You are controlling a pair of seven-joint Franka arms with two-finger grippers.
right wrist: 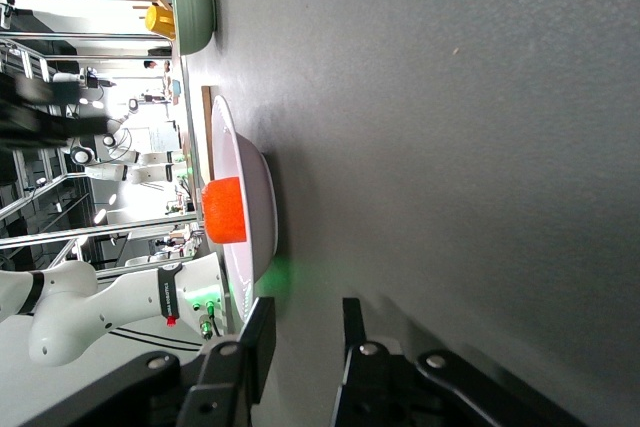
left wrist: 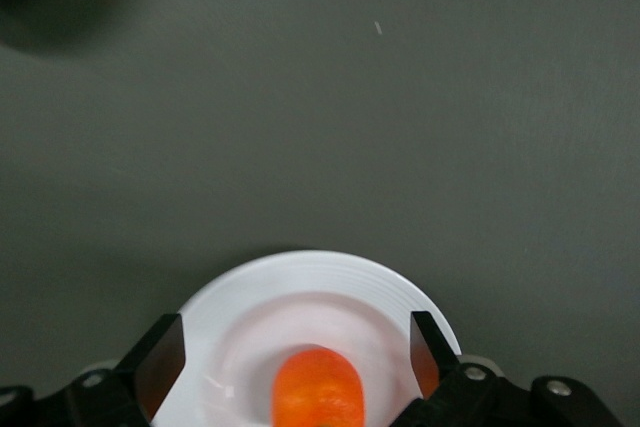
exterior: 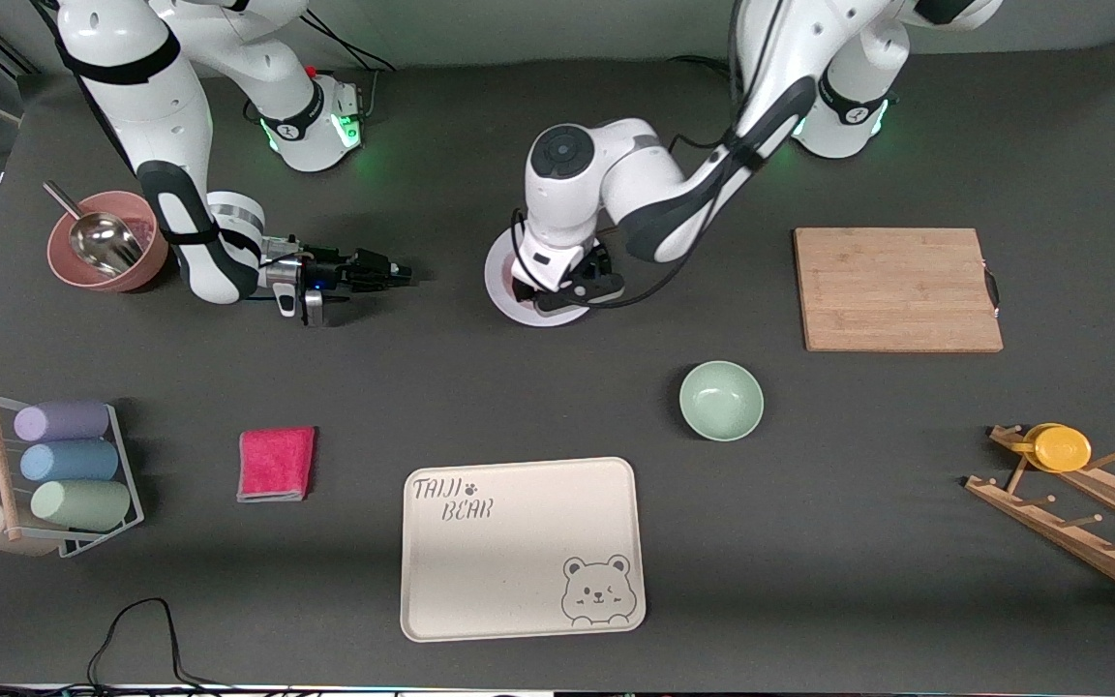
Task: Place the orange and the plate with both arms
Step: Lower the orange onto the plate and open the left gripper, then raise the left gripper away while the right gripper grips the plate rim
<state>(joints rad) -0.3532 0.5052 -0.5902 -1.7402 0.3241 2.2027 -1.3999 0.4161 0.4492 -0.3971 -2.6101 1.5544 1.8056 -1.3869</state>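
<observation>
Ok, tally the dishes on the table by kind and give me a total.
Plates: 1, the plate holding the orange
Bowls: 2, green bowl and pink bowl
Trays: 1, bear-print tray
Total: 4

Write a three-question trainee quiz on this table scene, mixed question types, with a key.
1. True or false: the orange lies on the plate.
2. Which gripper is over the plate? A) left gripper B) right gripper
3. Fill in: the left gripper's fingers stand ___ on either side of the orange.

Key: 1 true; 2 A; 3 open.
</observation>
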